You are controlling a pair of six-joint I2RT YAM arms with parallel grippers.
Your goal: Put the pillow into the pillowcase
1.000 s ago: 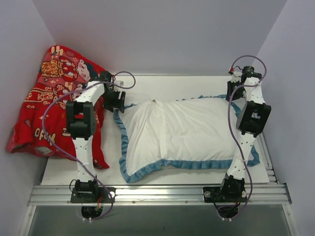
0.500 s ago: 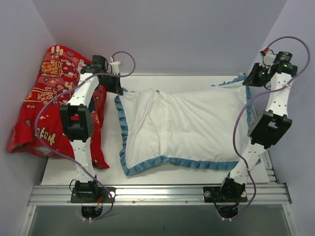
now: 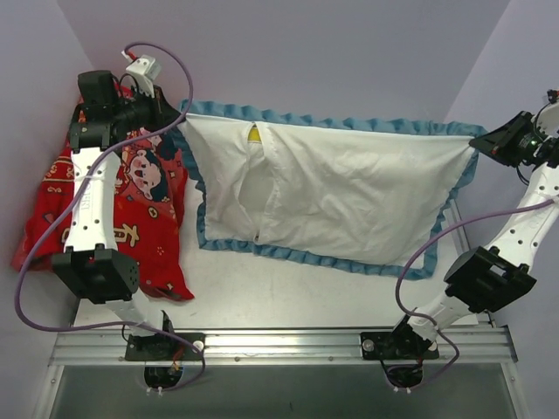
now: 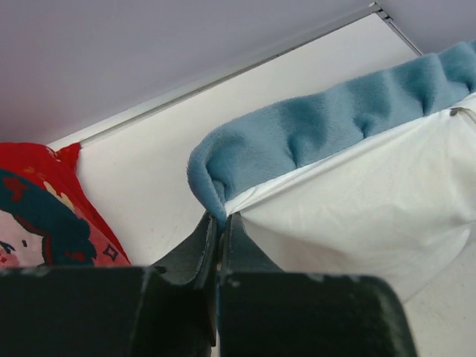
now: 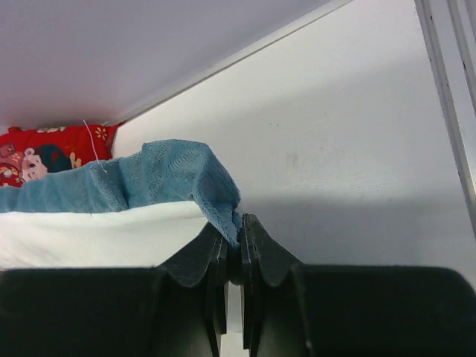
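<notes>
The pillowcase (image 3: 349, 188) hangs white side out, its blue ruffled trim (image 3: 332, 122) pulled taut along the top edge between my two grippers. Its lower edge lies on the table. My left gripper (image 3: 172, 116) (image 4: 220, 220) is shut on the trim at the top left corner (image 4: 223, 160). On the top right corner (image 5: 204, 175) my right gripper (image 3: 479, 145) (image 5: 239, 224) is shut as well. A bit of yellow peeks from a slit in the case. The pillow is outside the case.
The red cartoon-figure pillow (image 3: 113, 209) (image 4: 33, 216) lies at the left under my left arm. The white table (image 3: 288, 292) shows in front of the case. Walls stand close at the back and both sides.
My left gripper has shut on the left corner. Both arms have risen and spread outward, lifting the case's far edge off the table and stretching it taut.
</notes>
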